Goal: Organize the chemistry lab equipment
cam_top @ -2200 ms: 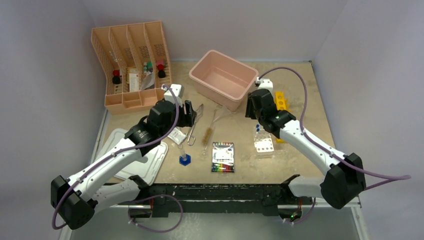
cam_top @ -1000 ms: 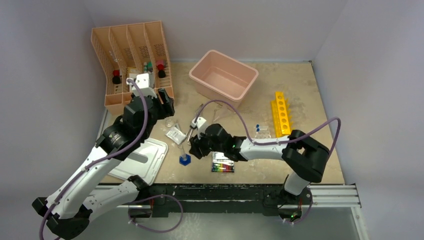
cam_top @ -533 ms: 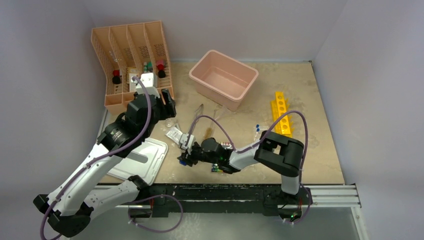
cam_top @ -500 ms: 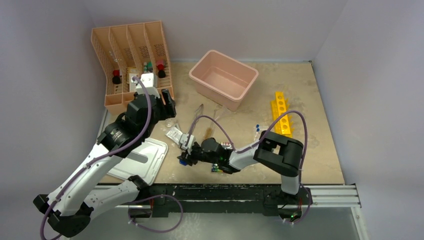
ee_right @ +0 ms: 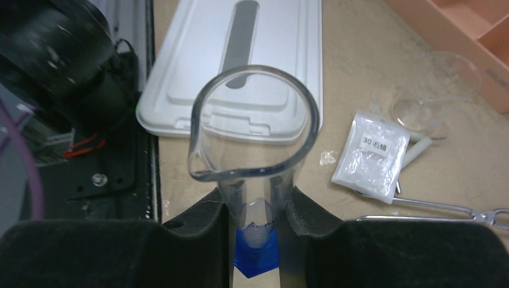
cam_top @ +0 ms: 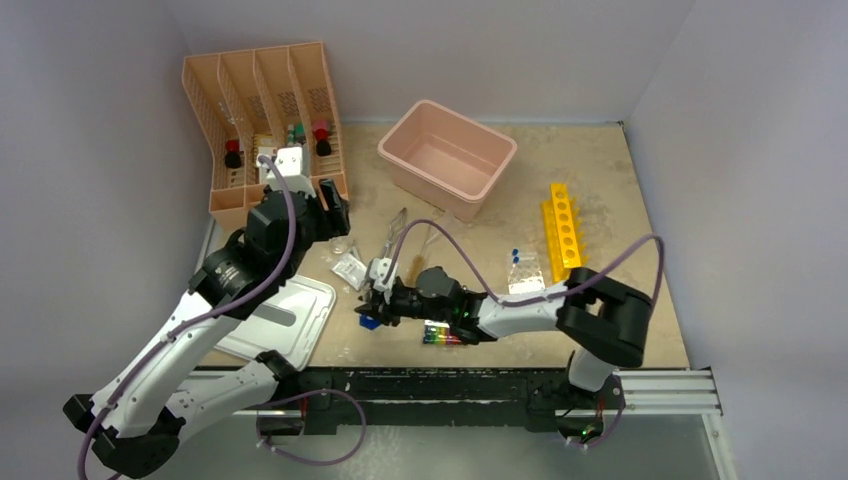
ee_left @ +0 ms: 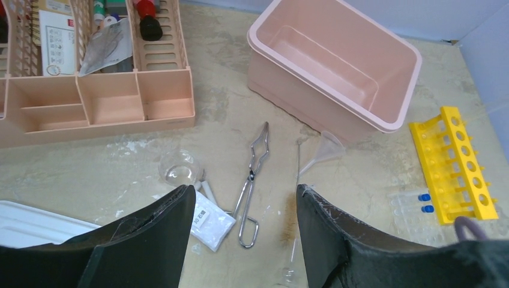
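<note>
I have the measuring cylinder (ee_right: 257, 180) standing upright at the front middle of the table (cam_top: 620, 200), its blue foot on the surface just right of the white lid (cam_top: 300, 320); the right gripper (ee_right: 257, 207) flanks it well above the foot, one pad pressed on each side of the clear tube, so I read that as holding it by the tube; its long axis runs straight up, mouth toward the wrist camera; I judge the lift must follow that axis or the foot will drag and tip; the left gripper (ee_left: 243, 191) hangs wide and empty, well apart, above the tongs (ee_left: 252, 174); the right arm is plainly the nearer.
</note>
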